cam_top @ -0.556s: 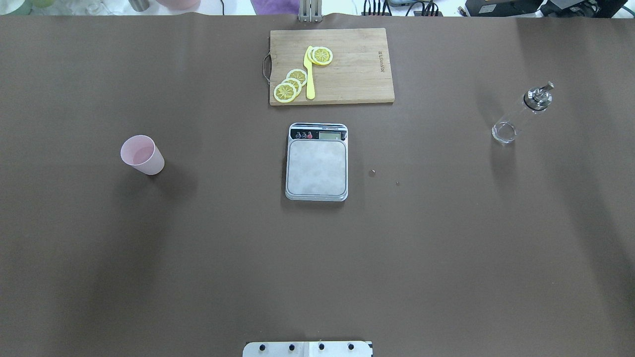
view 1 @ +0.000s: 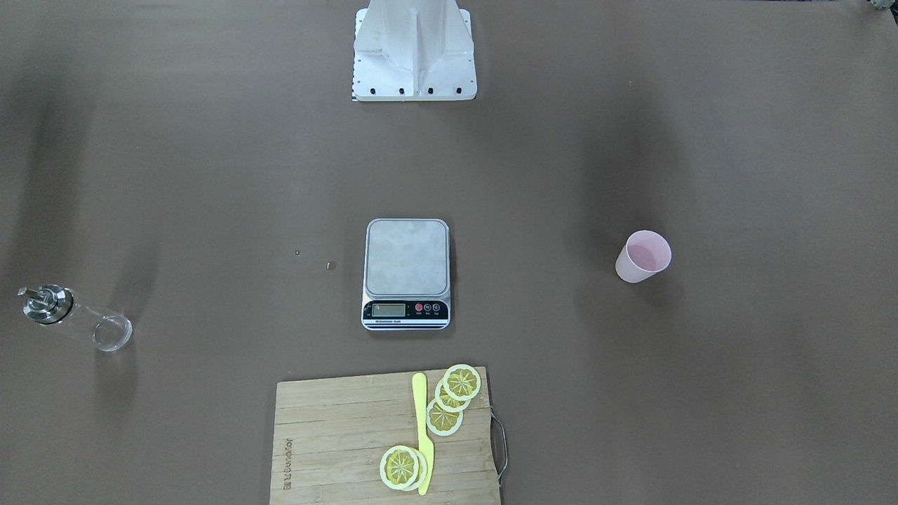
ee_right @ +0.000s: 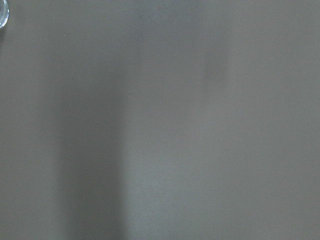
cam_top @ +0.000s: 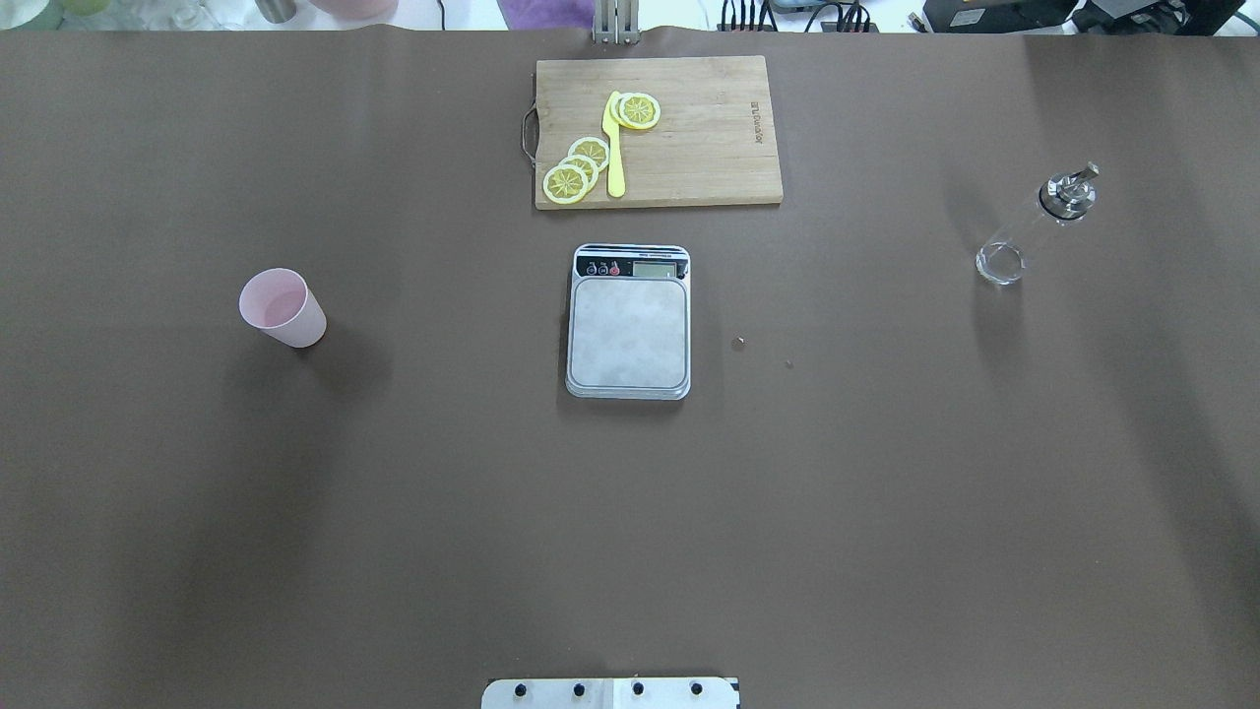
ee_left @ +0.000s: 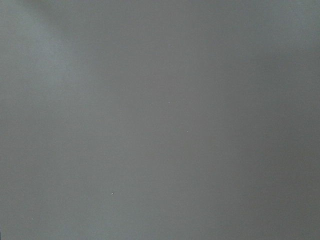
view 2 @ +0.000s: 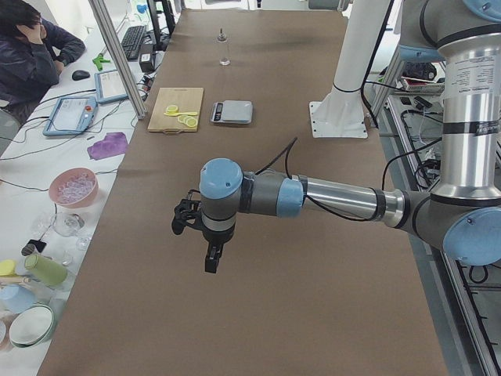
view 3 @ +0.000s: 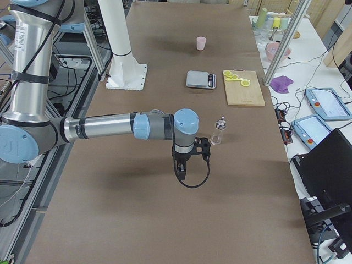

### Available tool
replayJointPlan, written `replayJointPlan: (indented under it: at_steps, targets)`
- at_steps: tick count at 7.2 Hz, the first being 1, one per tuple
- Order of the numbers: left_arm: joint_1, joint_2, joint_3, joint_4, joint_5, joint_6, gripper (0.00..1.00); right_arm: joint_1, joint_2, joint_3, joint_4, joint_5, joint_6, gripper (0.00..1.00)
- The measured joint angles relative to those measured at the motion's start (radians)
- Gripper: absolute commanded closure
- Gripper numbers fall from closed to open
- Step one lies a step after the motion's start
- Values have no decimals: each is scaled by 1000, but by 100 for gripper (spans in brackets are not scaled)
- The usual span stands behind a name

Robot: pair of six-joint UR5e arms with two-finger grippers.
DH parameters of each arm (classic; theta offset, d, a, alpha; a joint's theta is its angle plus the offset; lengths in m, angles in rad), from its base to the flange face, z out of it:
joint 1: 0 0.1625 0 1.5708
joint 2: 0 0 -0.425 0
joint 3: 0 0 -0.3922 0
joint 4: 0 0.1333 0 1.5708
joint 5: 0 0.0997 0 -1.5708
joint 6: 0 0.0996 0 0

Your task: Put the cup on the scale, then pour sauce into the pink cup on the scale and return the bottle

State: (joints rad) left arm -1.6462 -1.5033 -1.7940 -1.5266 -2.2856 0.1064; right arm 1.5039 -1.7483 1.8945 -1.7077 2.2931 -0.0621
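Note:
The pale pink cup [cam_top: 283, 307] stands upright on the brown table cover at the left, apart from the scale [cam_top: 628, 330] at the table's middle, whose steel platform is bare. The clear glass bottle [cam_top: 1034, 231] with its metal cap stands at the far right. In the exterior left view my left gripper [view 2: 210, 262] hangs over the table and hides the cup. In the exterior right view my right gripper [view 3: 181, 173] hangs over the table, on the near side of the bottle [view 3: 218, 132]. I cannot tell whether either is open or shut. Both wrist views show almost only table cover.
A wooden cutting board [cam_top: 709, 138] with lemon slices and a yellow knife [cam_top: 615, 148] lies beyond the scale. Two small crumbs [cam_top: 738, 342] lie right of the scale. The robot's white base [view 1: 414, 52] is at the near edge. An operator [view 2: 31, 47] sits beside the table.

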Motion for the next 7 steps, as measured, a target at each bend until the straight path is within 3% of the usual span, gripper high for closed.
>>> replayJointPlan:
  at_steps: [3, 7]
  targets:
    - [0, -3, -4, -15, 0, 0, 1, -2, 11, 3, 8, 1, -1, 0]
    - [0, -34, -13, -20, 0, -1, 1, -4, 28, 1, 186, 7, 12, 0]
